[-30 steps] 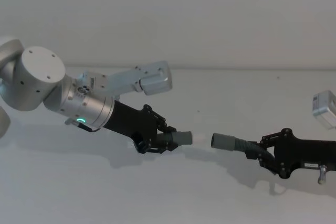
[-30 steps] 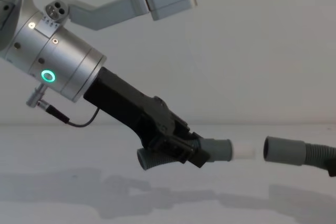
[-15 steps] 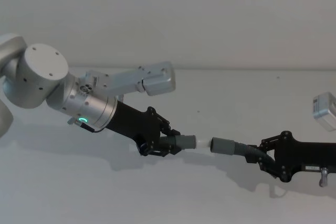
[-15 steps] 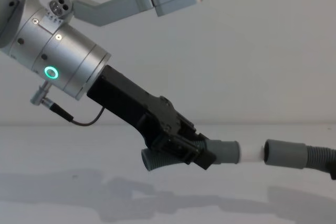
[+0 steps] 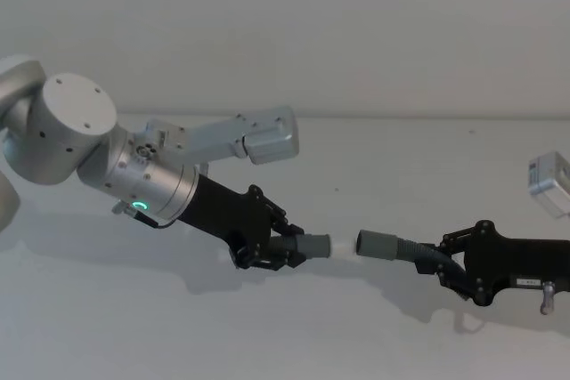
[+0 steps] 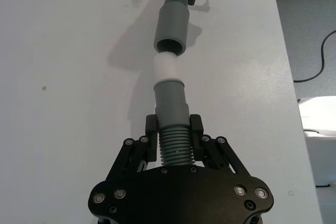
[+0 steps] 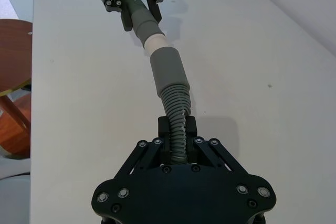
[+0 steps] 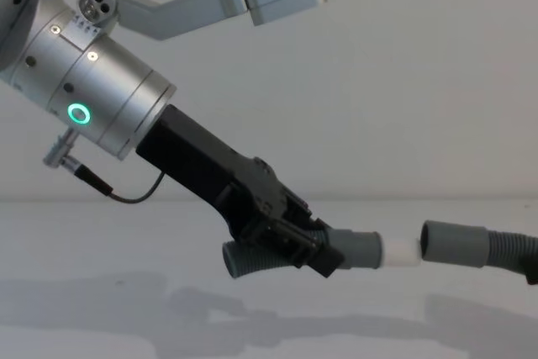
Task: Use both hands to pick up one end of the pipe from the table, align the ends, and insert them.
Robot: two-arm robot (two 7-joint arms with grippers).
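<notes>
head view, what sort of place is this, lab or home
Probably a robotics lab or test room: a white table against a plain wall, the left hand and right hand each gripping a hose piece, a cable on grey floor beside it.

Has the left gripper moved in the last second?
Yes. Against the table's far edge in the chest view, the left gripper has shifted right and slightly down, nearly closing the gap to the other cuff.

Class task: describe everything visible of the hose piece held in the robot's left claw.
The left hose piece is dark grey: ribbed middle, smooth wider cuff, narrower white tip. The left claw grips its ribs, holding it above the table, tip aimed at the other piece's open cuff, about at its mouth.
</notes>
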